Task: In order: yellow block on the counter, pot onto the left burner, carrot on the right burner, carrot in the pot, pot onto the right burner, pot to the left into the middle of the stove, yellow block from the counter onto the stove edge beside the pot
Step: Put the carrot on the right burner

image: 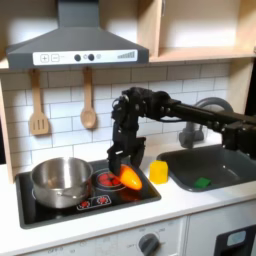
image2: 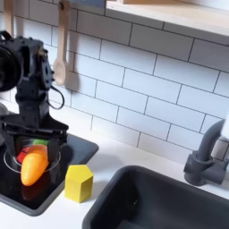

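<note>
The orange carrot (image: 130,179) (image2: 34,166) lies on the right burner (image: 105,182) of the black stove (image: 45,213), its green end under the gripper. My gripper (image: 124,162) (image2: 35,148) hangs low over it, open, with a finger (image2: 61,148) on each side of the green end and a gap to the carrot. On the left burner stands the steel pot (image: 62,180), with nothing showing inside. The yellow block (image: 158,171) (image2: 79,182) sits on the off-white counter (image: 185,200) between the stove and the sink.
A grey sink (image: 228,168) (image2: 170,201) with a small green piece (image: 203,182) in it fills the first exterior view's right, with a faucet (image2: 210,156) behind. Two wooden utensils (image: 88,108) hang on the tiled wall under the range hood.
</note>
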`<state>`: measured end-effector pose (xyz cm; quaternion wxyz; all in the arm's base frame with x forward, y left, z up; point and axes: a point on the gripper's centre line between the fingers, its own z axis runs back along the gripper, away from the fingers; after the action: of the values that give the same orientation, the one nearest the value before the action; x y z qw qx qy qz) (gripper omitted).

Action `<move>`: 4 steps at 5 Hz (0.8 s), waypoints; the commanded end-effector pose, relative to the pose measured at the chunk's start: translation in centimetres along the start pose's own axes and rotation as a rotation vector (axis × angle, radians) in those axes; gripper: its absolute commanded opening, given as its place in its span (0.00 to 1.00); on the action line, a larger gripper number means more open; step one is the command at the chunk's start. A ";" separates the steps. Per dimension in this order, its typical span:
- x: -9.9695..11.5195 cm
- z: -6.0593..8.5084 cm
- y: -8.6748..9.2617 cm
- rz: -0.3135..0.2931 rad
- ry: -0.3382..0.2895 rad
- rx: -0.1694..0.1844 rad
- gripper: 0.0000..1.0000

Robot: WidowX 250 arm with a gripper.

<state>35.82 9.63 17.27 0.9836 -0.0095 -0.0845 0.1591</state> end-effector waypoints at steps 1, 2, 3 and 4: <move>0.5 1.5 0.0 0.007 -0.039 -0.031 1.00; 0.5 1.7 -0.2 -0.005 -0.060 -0.076 1.00; 0.7 4.4 -0.2 -0.015 -0.150 -0.076 1.00; -0.4 6.3 -0.1 -0.044 -0.179 -0.075 1.00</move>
<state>34.34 9.23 23.33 0.9748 -0.0311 -0.1765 0.1330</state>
